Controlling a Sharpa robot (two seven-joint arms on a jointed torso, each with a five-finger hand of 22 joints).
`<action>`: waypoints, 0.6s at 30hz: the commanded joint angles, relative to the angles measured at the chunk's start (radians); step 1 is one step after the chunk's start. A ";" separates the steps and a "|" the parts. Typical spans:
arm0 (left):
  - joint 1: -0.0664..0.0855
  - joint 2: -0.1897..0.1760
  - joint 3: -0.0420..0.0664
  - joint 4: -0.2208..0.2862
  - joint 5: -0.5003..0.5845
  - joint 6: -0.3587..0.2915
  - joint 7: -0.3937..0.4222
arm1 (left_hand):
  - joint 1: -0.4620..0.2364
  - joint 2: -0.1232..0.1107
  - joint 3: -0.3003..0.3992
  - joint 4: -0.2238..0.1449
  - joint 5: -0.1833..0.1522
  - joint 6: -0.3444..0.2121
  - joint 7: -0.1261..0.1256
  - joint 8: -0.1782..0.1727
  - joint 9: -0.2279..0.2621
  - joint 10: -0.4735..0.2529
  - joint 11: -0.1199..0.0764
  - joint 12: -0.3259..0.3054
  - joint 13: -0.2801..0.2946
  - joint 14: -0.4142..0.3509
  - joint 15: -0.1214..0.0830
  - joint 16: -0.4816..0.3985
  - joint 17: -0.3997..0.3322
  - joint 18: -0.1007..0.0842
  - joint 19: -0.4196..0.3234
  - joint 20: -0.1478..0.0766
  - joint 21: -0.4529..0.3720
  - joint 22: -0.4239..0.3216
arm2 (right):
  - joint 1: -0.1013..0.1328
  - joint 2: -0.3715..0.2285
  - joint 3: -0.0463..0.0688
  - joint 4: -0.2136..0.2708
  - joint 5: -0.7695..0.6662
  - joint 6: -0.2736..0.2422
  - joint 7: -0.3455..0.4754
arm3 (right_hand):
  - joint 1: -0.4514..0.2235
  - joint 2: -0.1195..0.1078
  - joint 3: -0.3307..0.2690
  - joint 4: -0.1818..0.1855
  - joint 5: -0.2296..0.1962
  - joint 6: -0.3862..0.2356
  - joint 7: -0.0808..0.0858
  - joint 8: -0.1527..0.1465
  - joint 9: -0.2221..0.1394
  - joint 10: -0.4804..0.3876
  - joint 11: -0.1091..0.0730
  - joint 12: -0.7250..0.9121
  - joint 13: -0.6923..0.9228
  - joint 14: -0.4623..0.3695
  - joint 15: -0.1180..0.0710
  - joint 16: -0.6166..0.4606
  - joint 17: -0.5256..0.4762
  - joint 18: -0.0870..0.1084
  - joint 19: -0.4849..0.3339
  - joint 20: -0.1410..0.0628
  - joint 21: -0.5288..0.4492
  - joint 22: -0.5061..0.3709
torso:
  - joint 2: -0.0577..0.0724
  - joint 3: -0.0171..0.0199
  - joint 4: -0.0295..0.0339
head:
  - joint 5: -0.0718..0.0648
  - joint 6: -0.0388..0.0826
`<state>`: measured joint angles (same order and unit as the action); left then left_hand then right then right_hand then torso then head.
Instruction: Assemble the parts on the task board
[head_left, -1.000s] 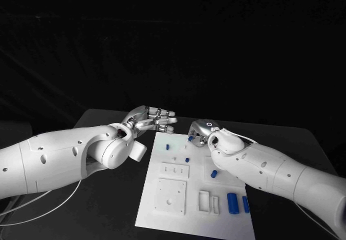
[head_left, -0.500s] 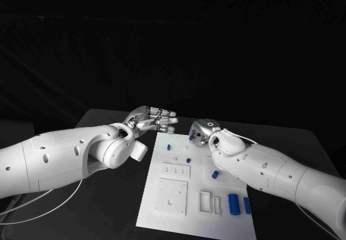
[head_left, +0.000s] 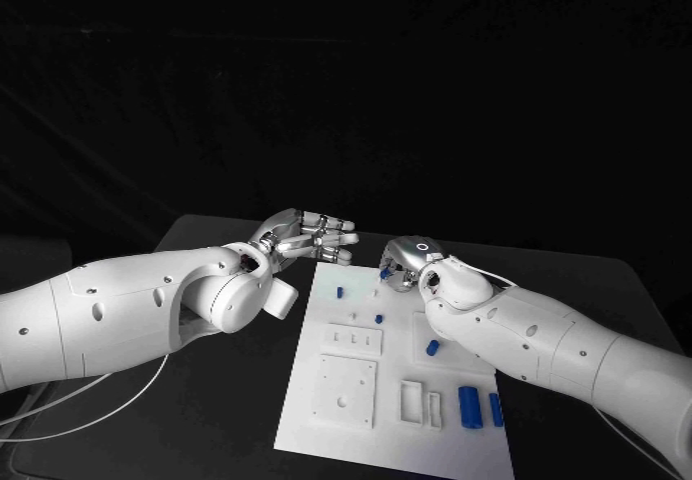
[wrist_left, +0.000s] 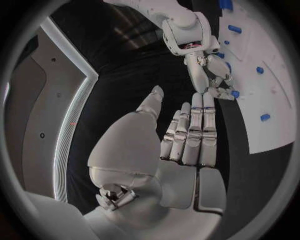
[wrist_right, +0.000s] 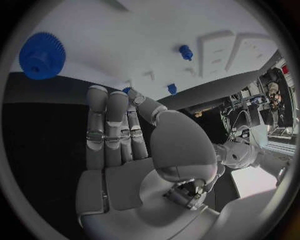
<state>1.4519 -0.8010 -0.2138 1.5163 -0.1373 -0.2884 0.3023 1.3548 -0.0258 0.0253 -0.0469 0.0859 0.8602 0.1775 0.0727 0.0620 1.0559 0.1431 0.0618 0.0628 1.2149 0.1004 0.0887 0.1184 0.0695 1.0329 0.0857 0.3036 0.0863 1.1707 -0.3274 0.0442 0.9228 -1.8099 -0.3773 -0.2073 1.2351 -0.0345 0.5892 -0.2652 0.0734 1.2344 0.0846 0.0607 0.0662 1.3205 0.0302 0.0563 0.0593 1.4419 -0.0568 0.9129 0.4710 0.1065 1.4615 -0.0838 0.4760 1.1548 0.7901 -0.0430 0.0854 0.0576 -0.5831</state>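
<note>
A: What carries everything?

B: A black table (head_left: 216, 400), and on it the white task board (head_left: 325, 420), which lies between the two arms.

A: The hands?

B: The left hand (head_left: 306, 238) hangs over the table just off the board's far left corner, fingers straight and side by side, holding nothing. The right hand (head_left: 408, 266) is over the board's far edge. In the left wrist view its fingertips (wrist_left: 219, 90) are drawn together around a small blue part (wrist_left: 234, 93); I judge it pinched, though the contact is small.

A: The other parts?

B: A blue gear (wrist_right: 42, 56) lies on the board ahead of the right hand. Two long blue cylinders (head_left: 467, 405) lie near the board's near right corner. Small blue pegs (head_left: 340, 293) are dotted across the far half.

A: How to do this step well?

B: Probably keep the pinch upright, line the part over its seat, then lower slowly. The left hand should stay off the board.

A: Any writing?

B: None readable.
</note>
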 joint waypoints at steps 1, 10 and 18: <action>0.002 0.003 0.001 0.000 -0.005 0.016 0.007 | -0.001 0.006 0.000 -0.004 0.001 0.006 0.000 0.005 0.001 0.003 0.003 -0.002 0.000 0.007 0.001 0.004 0.000 0.008 -0.002 -0.001 0.003 0.000 | 0.000 0.004 0.000 0.001 -0.016 0.001 -0.004 | 0.007 0.003 0.005 -0.001 -0.003 0.009 0.001 0.003 0.007 0.005 0.001 0.002 0.002 -0.001 -0.007 0.004 -0.001 0.005 0.013 -0.002 -0.003 0.001 | 0.001 0.0005 0.0004 | 0.002 -0.002; 0.002 0.006 0.001 -0.006 -0.005 0.020 0.009 | -0.002 0.005 0.000 -0.003 0.001 0.002 0.001 0.004 0.001 0.002 0.004 -0.002 0.000 0.006 0.002 0.003 0.000 0.008 -0.002 0.000 0.003 -0.001 | 0.002 0.005 0.000 -0.001 -0.014 0.003 -0.003 | 0.007 0.003 0.005 0.000 -0.001 0.009 0.001 0.003 0.006 0.005 0.001 0.002 0.002 -0.001 -0.006 0.004 -0.002 0.005 0.014 -0.001 -0.012 0.007 | 0.001 0.0013 0.0011 | 0.010 -0.005; 0.002 0.008 0.001 -0.004 -0.005 0.022 0.010 | -0.001 0.005 0.001 -0.003 0.002 0.001 0.001 0.004 0.001 0.001 0.004 -0.002 0.000 0.006 0.002 0.003 0.000 0.009 -0.002 0.000 0.003 -0.002 | 0.003 0.019 0.000 -0.014 -0.010 -0.001 0.001 | 0.006 0.002 0.003 0.000 0.003 0.007 0.001 0.003 0.006 0.002 0.002 0.002 0.002 -0.001 -0.004 0.002 -0.004 0.004 0.013 0.000 -0.017 0.012 | 0.003 0.0006 0.0037 | 0.011 -0.007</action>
<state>1.4519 -0.7957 -0.2137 1.5096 -0.1380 -0.2840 0.3026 1.3550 -0.0261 0.0253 -0.0469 0.0859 0.8601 0.1776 0.0727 0.0619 1.0559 0.1431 0.0618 0.0628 1.2149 0.1004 0.0887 0.1184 0.0695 1.0330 0.0857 0.3036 0.0854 1.1728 -0.3123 0.0442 0.9111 -1.8112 -0.3767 -0.2076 1.2405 -0.0371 0.5889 -0.2655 0.0725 1.2328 0.0862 0.0570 0.0663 1.3203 0.0304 0.0561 0.0600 1.4420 -0.0568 0.9128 0.4684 0.1063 1.4614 -0.0837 0.4619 1.1659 0.7918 -0.0428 0.0877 0.0677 -0.5898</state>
